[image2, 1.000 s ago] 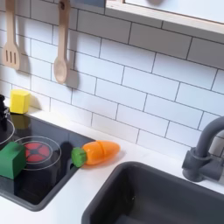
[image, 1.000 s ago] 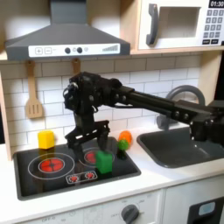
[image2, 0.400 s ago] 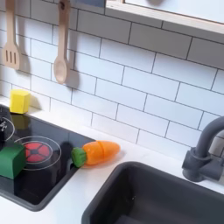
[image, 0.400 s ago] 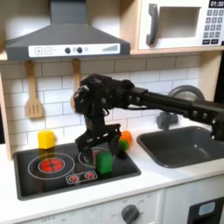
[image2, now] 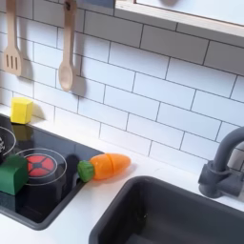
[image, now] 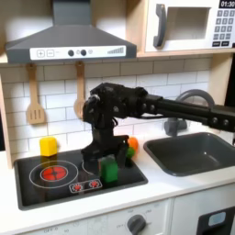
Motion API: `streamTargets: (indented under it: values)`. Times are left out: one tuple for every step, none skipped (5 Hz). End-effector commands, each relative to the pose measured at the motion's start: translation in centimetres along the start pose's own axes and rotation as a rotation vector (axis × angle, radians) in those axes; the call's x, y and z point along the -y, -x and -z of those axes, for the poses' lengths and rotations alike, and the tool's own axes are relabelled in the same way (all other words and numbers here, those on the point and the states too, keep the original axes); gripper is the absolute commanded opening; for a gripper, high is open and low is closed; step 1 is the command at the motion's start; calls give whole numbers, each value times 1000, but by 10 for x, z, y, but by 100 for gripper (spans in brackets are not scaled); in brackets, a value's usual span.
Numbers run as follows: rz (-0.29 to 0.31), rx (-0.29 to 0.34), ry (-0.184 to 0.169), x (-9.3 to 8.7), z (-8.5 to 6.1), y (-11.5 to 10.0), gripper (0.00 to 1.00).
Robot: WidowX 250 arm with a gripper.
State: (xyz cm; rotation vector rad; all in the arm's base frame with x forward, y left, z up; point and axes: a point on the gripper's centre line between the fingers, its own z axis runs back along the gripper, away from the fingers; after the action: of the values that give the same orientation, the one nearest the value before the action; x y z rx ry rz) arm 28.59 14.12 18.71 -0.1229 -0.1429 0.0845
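Toy kitchen: white table (image: pixel 174 188) with a dark sink (image: pixel 193 151) at the first exterior view's right and a black stove (image: pixel 55 184) at its left, under a grey hood (image: pixel 69 41); microwave (image: pixel 188 26) top right. White tile wall behind, wooden spatula (image: pixel 35 96) hanging at left, wooden spoon (image2: pixel 66 59) in the second exterior view. Grey faucet (image2: pixel 224 164) at the far edge of the sink. Black arm reaches in from the first exterior view's right. Tool (image: pixel 104 151) hangs low over the stove's right burner, just above and behind the green block (image: pixel 109 170); fingers look spread around it, but cannot tell if it grips. Green block sits on the stove's right part, near edge. Orange carrot (image2: pixel 105 167) lies just right of the stove, beside the sink. Yellow block (image: pixel 48 145) at the stove's far left corner.
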Motion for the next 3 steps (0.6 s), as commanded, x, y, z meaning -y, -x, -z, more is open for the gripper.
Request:
streamTargets:
  values:
    - [11, 7, 8, 15, 3, -8, 100]
    - [13, 2, 10, 20, 5, -9, 100]
    - [17, -1, 1, 23, 7, -12, 100]
